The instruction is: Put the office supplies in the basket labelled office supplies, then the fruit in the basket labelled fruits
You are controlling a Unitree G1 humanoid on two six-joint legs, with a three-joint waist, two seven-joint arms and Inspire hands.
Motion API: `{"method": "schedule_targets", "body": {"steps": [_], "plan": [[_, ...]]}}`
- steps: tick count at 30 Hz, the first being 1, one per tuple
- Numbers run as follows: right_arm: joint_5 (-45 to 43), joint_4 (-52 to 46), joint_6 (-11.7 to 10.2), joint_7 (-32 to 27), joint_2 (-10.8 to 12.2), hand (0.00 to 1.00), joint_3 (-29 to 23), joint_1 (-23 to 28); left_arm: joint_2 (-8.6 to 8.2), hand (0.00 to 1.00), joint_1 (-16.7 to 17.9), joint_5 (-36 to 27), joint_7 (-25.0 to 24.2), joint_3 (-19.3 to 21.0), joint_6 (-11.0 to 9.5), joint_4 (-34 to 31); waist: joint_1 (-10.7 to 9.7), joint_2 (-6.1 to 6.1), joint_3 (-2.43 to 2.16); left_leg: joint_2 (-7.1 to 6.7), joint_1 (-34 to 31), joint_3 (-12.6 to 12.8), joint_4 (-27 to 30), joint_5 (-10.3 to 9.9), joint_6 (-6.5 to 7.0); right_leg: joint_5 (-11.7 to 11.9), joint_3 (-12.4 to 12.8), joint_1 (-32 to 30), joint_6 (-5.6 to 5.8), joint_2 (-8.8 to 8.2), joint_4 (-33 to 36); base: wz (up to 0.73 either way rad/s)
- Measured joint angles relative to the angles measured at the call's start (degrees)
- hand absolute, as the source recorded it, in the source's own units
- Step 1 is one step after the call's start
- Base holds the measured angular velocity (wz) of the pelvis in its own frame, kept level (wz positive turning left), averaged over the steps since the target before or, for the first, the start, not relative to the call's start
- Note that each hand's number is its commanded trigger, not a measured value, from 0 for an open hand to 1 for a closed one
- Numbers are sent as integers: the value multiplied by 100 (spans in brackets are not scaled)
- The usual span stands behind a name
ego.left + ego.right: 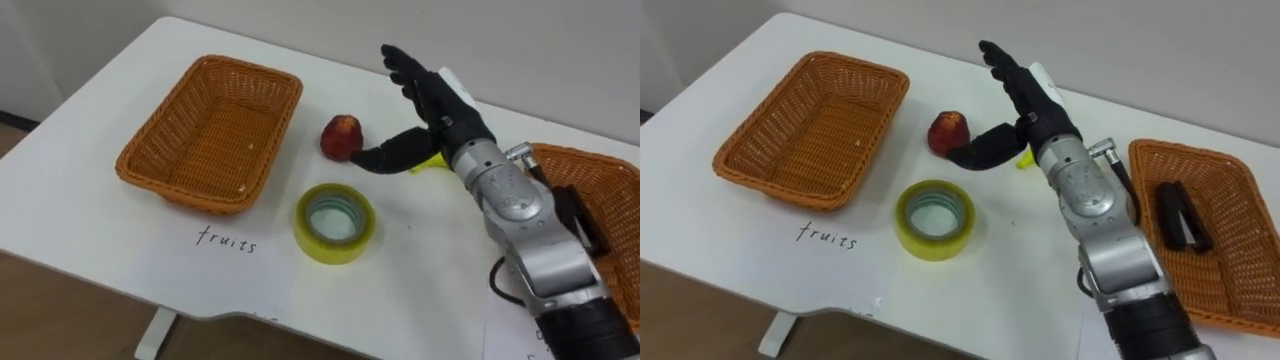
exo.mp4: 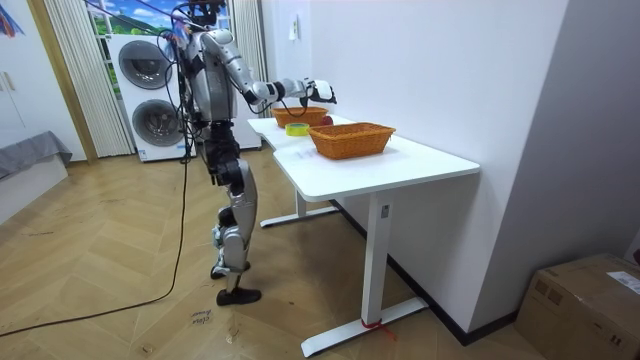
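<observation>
While the red apple (image 1: 341, 137) rests on the table (image 1: 100, 235) just beside the fruits basket (image 1: 215, 130), the right hand (image 1: 438, 105), spread wide and empty, should settle squarely over it before curling shut.

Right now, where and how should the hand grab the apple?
Probably round its widest middle, from its right: the apple sits free on the table, rounded, with the open right hand beside it, thumb still higher than the apple. The tape roll lies apart.
</observation>
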Motion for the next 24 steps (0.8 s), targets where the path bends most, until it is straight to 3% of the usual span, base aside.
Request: {"method": "schedule_targets", "body": {"steps": [6,16,24], "plan": [[0,130,0,-18,10,0,0,-24,-86,0,6,2,134,5,21,12,84,44,-25,-22,10,-17,4,17,22,-1,-57,21,3,-59,-3,2],[-157,254,1,-84,21,0,-1,-24,-108,0,96,18,155,19,122,24,152,92,0,-30,-5,-26,-21,35,17,-8,-124,23,18,-74,-1,0],[-401,670,3,-119,104,0,195,-24,-132,0,83,8,155,17,104,71,178,87,-7,-30,6,-19,-12,38,12,-8,-129,43,18,-48,4,0]]}}
